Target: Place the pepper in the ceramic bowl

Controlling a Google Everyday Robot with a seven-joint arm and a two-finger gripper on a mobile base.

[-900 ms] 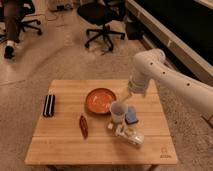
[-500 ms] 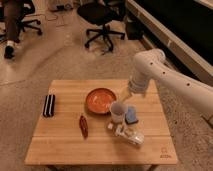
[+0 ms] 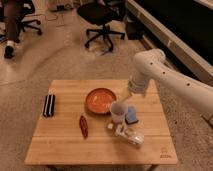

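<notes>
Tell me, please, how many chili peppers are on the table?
1: the chili pepper lies front-left of the ceramic bowl; the tool hangs by the bowl's right rim.

Dim, warm light — soft sheen on the ceramic bowl [image 3: 99,100], the claw [image 3: 127,134] low near it.

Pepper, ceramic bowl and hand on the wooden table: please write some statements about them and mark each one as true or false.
1. The pepper lies inside the ceramic bowl. False: it lies on the table, in front of the bowl and to its left.
2. The hand is at the bowl's right edge, apart from the pepper. True.
3. A white cup stands close to the bowl. True.
4. The black object lies near the table's right edge. False: it lies near the left edge.
</notes>
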